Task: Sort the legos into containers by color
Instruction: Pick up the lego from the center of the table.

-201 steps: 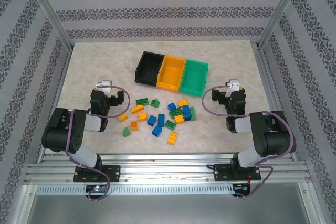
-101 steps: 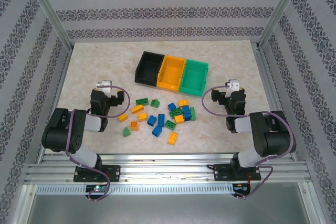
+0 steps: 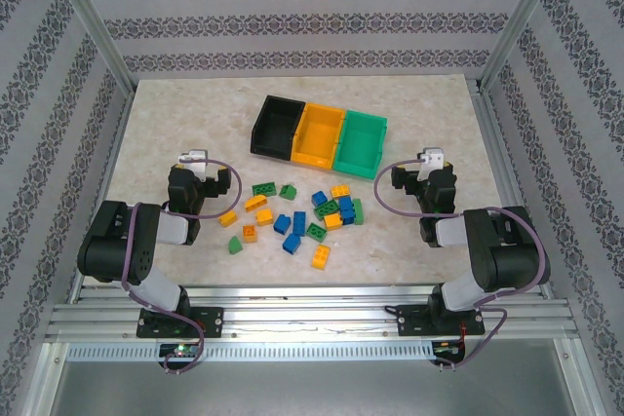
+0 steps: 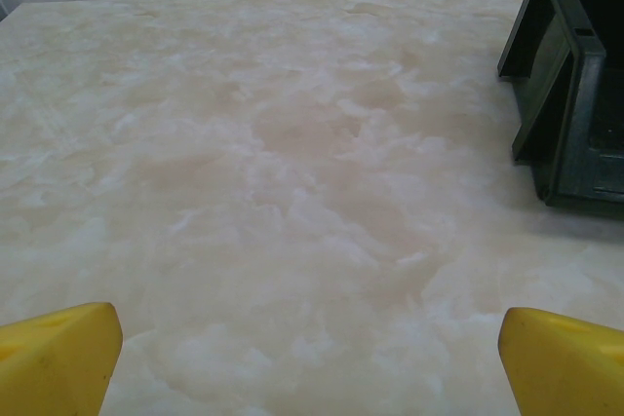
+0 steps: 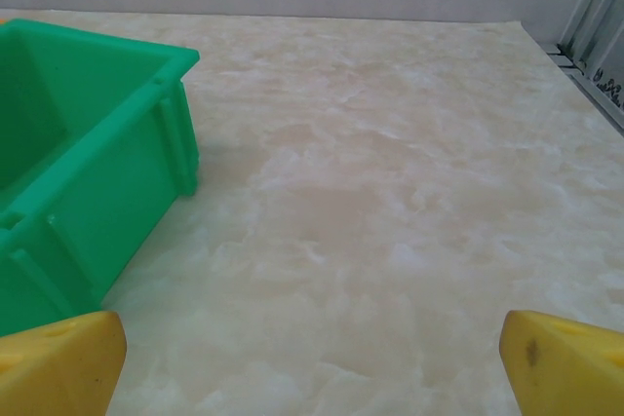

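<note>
Several green, blue and yellow-orange legos [image 3: 292, 216] lie scattered on the marble table between the two arms. Behind them stand three bins side by side: black [image 3: 276, 127], yellow-orange [image 3: 321, 134] and green [image 3: 359, 142]. My left gripper [image 3: 200, 174] rests low at the left of the pile, open, with bare table between its yellow fingertips [image 4: 58, 358]; the black bin [image 4: 575, 85] is at its right. My right gripper [image 3: 429, 174] sits at the right of the pile, open and empty, fingertips [image 5: 565, 362] wide apart, the green bin [image 5: 78, 163] at its left.
Aluminium frame posts and patterned walls enclose the table [image 3: 156, 133]. A rail runs along the right edge [image 3: 502, 163]. Bare marble lies left of the black bin and right of the green bin.
</note>
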